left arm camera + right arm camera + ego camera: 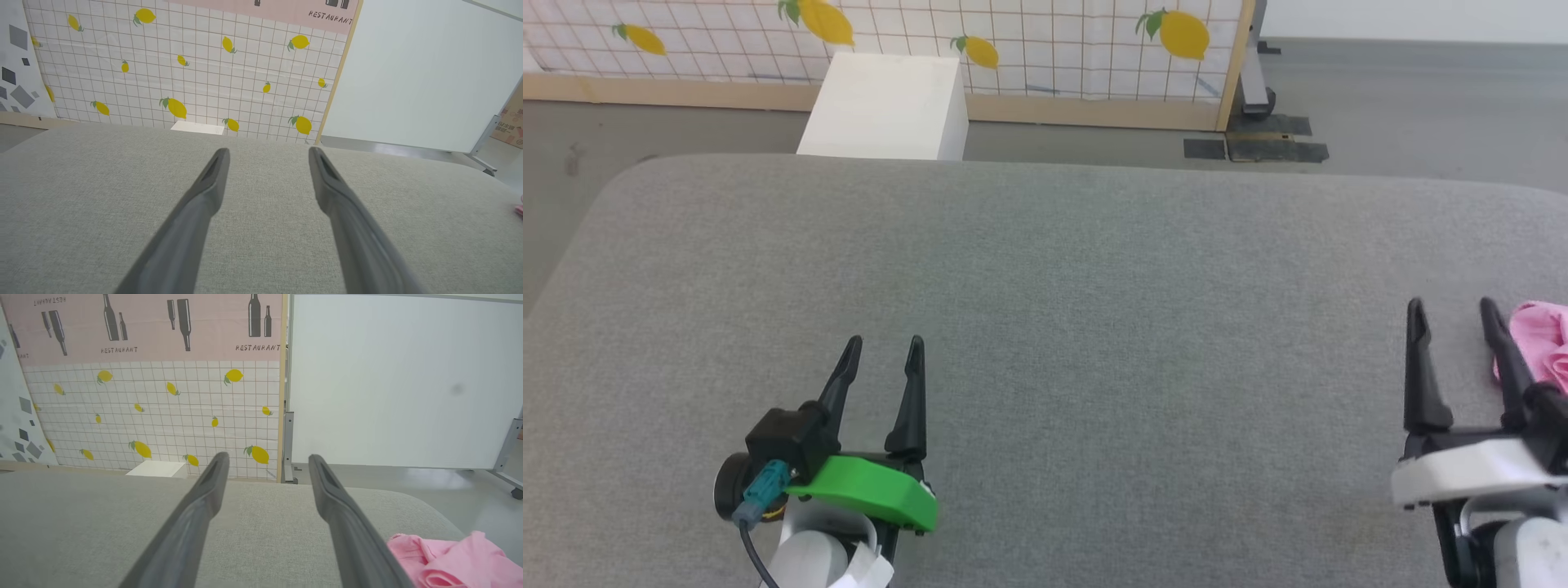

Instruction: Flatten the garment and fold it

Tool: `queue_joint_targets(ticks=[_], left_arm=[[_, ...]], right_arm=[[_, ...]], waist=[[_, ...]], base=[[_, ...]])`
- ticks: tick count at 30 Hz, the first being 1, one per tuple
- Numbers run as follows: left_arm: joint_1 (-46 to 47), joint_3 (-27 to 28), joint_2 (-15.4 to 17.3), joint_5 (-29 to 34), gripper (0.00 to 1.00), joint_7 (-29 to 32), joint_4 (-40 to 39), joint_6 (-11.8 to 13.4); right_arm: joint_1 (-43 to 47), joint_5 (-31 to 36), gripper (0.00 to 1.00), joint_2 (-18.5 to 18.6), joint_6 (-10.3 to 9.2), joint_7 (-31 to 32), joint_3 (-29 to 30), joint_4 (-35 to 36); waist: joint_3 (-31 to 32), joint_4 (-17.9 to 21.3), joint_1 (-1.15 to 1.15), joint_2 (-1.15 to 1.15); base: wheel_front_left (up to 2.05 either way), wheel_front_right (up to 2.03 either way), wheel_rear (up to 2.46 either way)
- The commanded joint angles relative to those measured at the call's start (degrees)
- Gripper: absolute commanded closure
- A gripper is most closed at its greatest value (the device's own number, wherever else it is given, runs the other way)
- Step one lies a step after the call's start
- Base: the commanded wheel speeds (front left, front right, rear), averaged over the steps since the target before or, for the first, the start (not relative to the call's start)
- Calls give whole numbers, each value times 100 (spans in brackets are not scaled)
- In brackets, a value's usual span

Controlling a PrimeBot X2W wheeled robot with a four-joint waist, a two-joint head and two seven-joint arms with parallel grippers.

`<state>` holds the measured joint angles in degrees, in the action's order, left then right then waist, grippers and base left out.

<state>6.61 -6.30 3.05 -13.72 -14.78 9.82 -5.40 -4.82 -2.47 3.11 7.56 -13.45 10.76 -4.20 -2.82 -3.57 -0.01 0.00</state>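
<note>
Two dark long-fingered hands stand open and empty: the left hand (pixel 885 341) well apart from the crumpled light pink cotton shorts (pixel 1539 339), the right hand (pixel 1452 306) just beside them. Bunched near the grey upholstered tabletop (pixel 1045 286) edge, the shorts could slide off if nudged.

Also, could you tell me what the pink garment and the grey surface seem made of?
The garment: thin, soft matte cloth, possibly cotton, judging by its limp crumpled folds. The grey surface: matte woven upholstery fabric, its fine weave visible; rounded edges suggest padding.
</note>
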Motion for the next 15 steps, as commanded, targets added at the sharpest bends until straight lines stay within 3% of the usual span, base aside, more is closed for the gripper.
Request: queue_joint_targets(ticks=[1,15], left_arm=[[-106,-3,-16,-57,0,-22,2,38],[-234,-87,-17,-207,0,-22,9,137]], right_arm=[[137,41,0,-14,-8,-56,-9,48],[556,-306,0,-23,-8,-136,-194,128]], waist=[[62,-39,1,0],[83,-58,1,0]], base=[[0,0,0],[0,0,0]])
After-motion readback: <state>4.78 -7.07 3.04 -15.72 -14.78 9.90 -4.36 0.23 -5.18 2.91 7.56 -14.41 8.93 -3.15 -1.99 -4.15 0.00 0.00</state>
